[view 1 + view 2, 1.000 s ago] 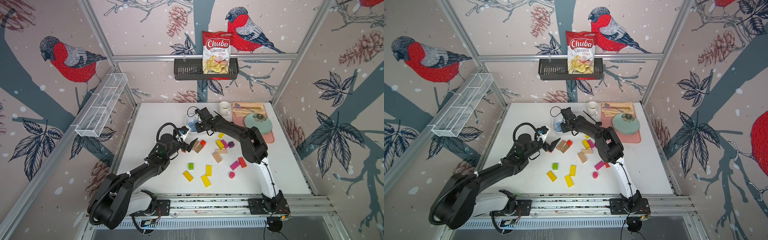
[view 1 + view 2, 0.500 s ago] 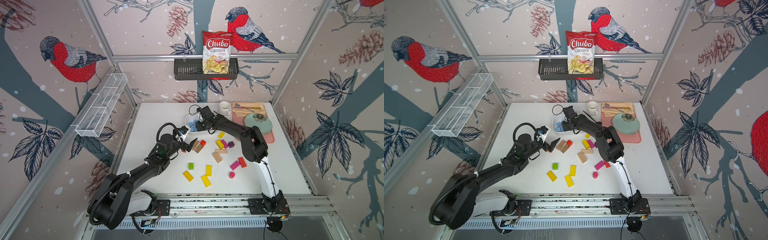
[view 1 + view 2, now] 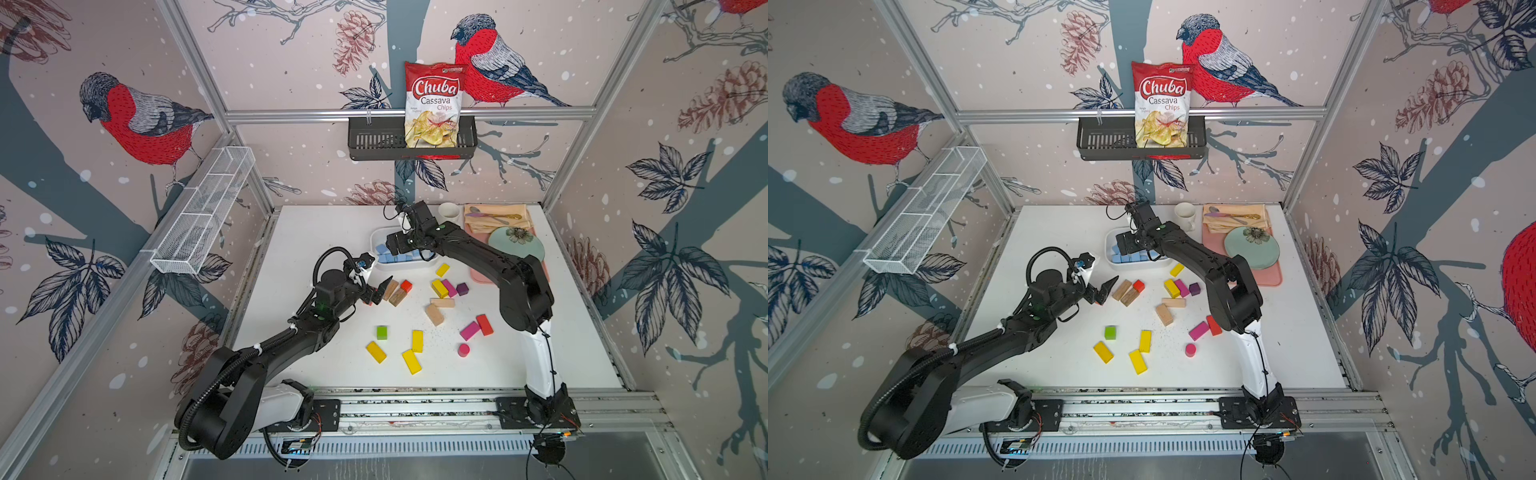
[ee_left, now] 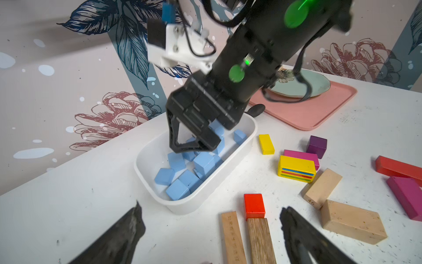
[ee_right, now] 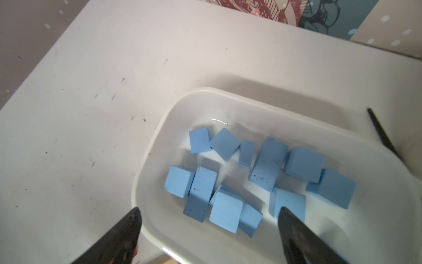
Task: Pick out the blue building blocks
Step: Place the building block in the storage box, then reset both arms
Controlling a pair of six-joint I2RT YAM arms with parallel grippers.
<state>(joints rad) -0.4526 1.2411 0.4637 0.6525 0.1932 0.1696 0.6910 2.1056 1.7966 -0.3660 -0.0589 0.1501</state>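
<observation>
In the white tray [image 5: 251,107], gathering the blue building blocks [image 5: 269,164], seemingly all; hovering above with right gripper [image 5: 209,209] spread, empty; waiting nearby with left gripper [image 4: 211,206] spread; seeing none among scattered blocks [image 3: 417,340].

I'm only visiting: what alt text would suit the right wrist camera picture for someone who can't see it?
About a dozen light blue building blocks lie loose in a white tray on a white table. The right gripper hangs open above them, holding nothing.
</observation>
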